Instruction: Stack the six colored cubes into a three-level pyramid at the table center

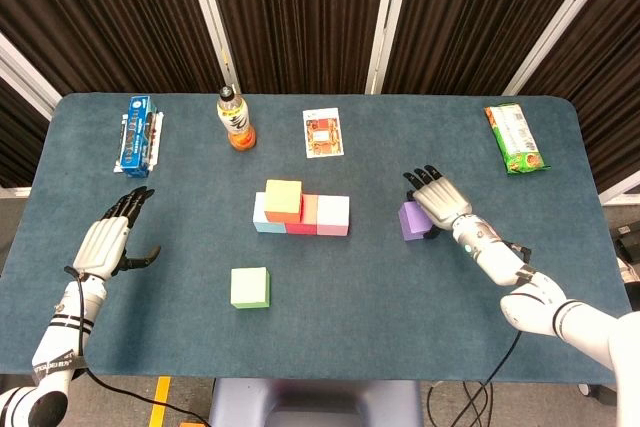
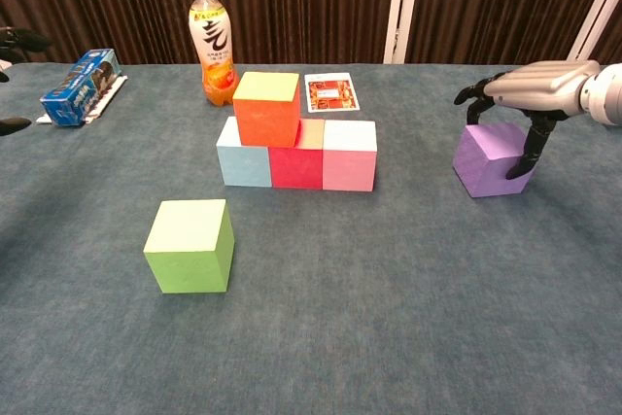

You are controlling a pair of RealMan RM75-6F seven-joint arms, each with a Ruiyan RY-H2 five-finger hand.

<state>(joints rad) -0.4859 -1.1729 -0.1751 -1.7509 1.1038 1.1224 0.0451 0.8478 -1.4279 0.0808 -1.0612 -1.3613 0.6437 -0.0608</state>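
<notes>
Purple cube sits on the table directly under the right hand, whose fingers arch over its top with the thumb down its near side; whether they clamp it I cannot tell. Well to that hand's left stand the blue cube, red cube and pink cube in a row, the orange cube on top. Green cube lies between both hands, nearer the spread, empty left hand
</notes>
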